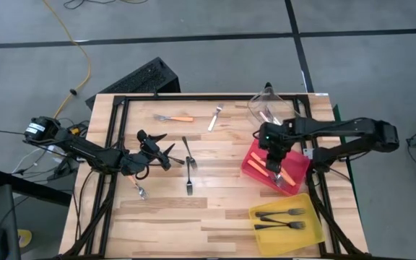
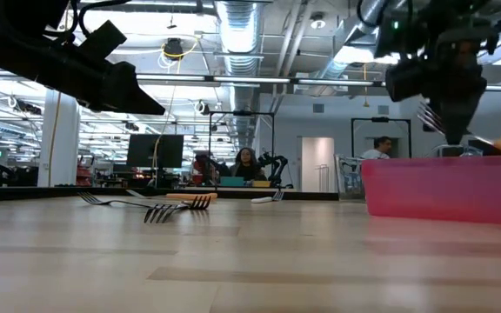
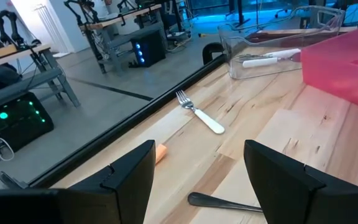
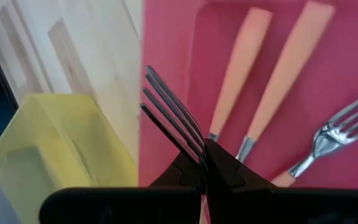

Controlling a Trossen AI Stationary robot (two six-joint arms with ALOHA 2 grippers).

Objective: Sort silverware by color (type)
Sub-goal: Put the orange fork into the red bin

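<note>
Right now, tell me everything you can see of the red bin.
The red bin is a shallow rectangular tray of translucent pink-red plastic with low walls. It sits turned at an angle near the table's right edge, between the clear bin and the yellow bin. Orange-handled forks with metal heads lie flat on its floor. The right gripper, shut on a fork, hangs over it.

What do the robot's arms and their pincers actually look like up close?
Both arms are slim, dark, jointed tubes with black cables trailing from the left one. The left gripper ends in two flat, black, wedge-shaped fingers. The right gripper is likewise black, with a small green light glowing on the arm above it.
</note>
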